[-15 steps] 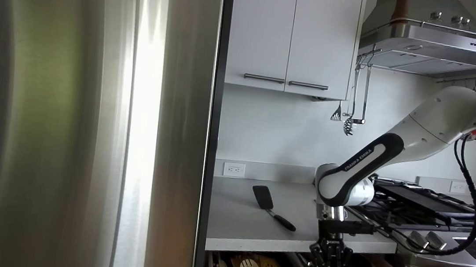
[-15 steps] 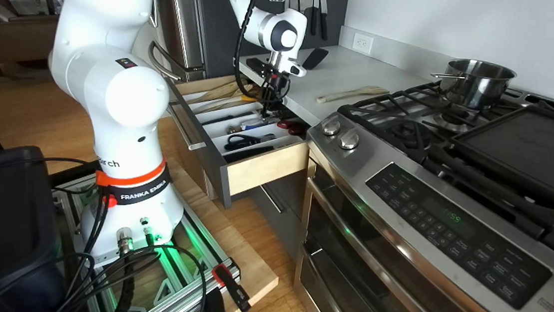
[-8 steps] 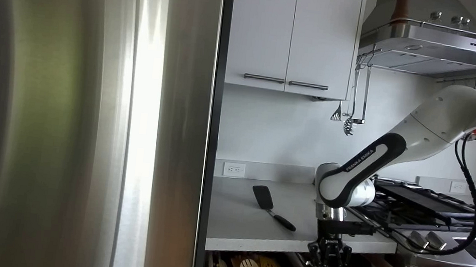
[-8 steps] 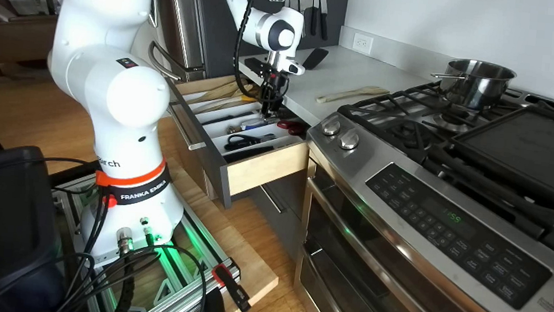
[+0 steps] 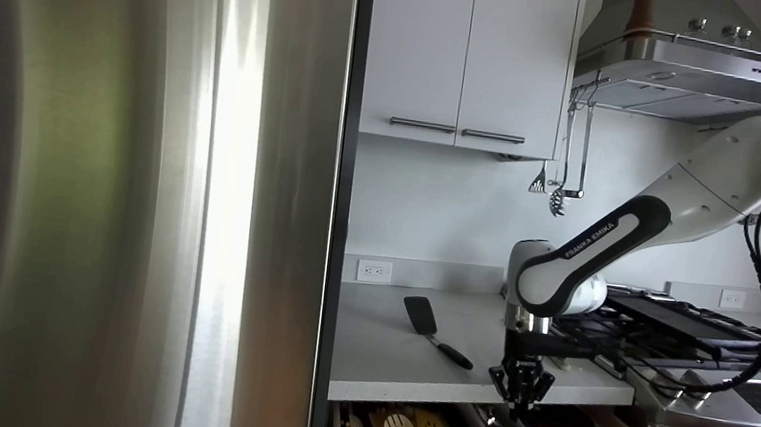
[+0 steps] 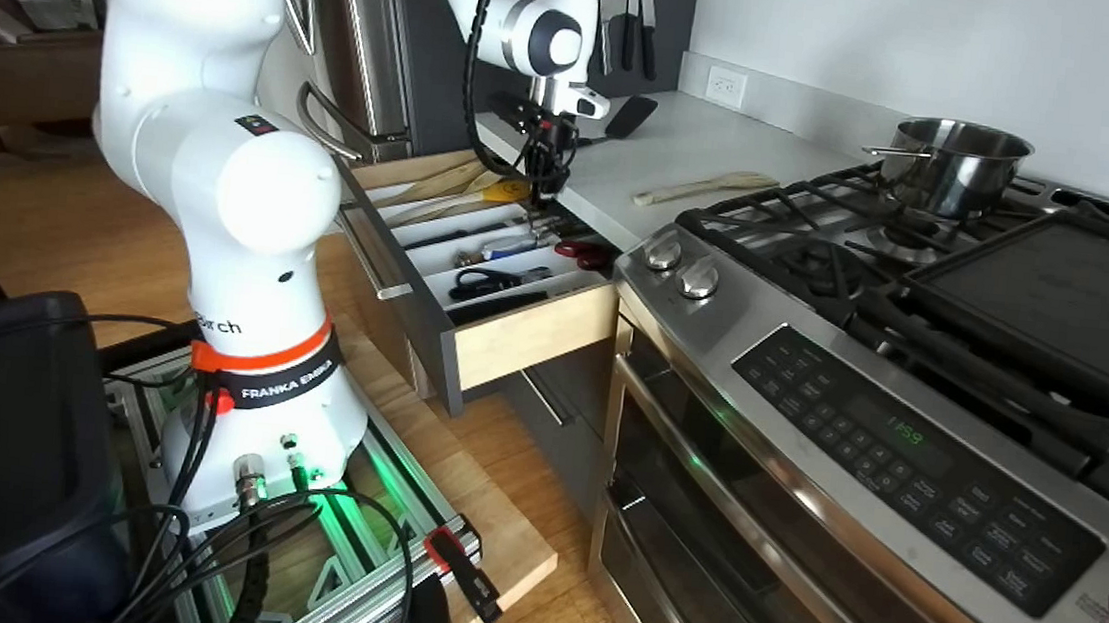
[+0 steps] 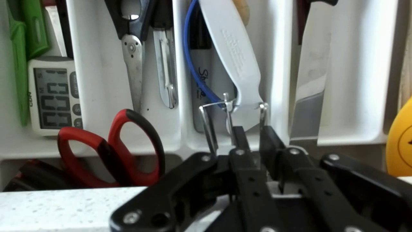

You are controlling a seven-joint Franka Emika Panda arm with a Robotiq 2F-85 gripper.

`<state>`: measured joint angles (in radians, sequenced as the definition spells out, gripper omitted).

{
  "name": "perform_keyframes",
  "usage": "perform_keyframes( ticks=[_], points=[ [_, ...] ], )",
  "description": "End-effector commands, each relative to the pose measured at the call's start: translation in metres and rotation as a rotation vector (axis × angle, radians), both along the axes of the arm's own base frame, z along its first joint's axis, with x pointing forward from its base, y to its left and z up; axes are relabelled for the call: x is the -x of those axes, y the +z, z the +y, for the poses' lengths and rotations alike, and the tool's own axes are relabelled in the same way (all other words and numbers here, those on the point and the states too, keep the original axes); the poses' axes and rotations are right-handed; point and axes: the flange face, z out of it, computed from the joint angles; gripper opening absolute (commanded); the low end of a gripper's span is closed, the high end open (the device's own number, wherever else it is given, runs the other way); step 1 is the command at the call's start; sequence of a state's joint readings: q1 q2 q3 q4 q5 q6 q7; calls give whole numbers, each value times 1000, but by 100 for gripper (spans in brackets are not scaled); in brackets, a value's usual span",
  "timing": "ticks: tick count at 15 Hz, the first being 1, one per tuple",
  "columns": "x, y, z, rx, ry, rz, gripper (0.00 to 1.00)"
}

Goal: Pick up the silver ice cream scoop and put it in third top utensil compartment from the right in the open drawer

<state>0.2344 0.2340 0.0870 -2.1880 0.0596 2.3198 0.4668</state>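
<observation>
Apparent late stage of placing a silver scoop (image 7: 210, 130) in a sectioned drawer (image 6: 537, 340). Right denotes the stove (image 6: 856, 418) side; far, the wall side. Counted from the right, the first section holds a timer (image 7: 54, 95), the second black scissors (image 7: 131, 48), the third a white-handled tool (image 7: 235, 54) and a marker (image 7: 202, 58), the fourth a knife (image 7: 313, 58). The scoop's bright prongs, taken to be its handles, lie over the far end of the third compartment (image 7: 266, 38), in agreement with the place named in the task. The arm (image 5: 640, 230) reaches over the drawer, its jaws above the scoop, beside the edge of the desk (image 5: 367, 343). The jaws stand slightly parted; nothing appears pinched in the narrow gap. Lifting and laying down are therefore judged complete. What is left, on this reading, is to draw the arm clear and, if the scoop rests across the compartment's far wall, to nudge it toward the near side.

Unresolved details: the bowl is covered by the jaws and perhaps by the desk edge, so full seating in the compartment cannot be confirmed. Contact between jaws and handles is likewise uncertain. In an exterior view the jaws form a small dark mass below the arm (image 6: 539, 34), and the scoop is not separable from neighbouring metal. The wrist view crops the near ends of several tools.
</observation>
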Motion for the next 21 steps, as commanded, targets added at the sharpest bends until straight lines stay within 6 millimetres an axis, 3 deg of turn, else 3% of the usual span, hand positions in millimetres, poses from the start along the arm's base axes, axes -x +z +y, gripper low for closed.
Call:
perform_keyframes(
  ticks=[1,3,5,6,12,16,21],
  points=[
    [-3,4,-9,26,-12,-54,6],
    [-4,1,-10,32,-6,-56,12],
    [-1,1,-9,29,-3,-38,11],
    [2,1,-9,27,-4,-15,3],
    [13,5,-11,7,-14,92,0],
    [27,-3,-11,-34,39,234,0],
    [21,-25,-15,-40,76,195,0]
  ],
)
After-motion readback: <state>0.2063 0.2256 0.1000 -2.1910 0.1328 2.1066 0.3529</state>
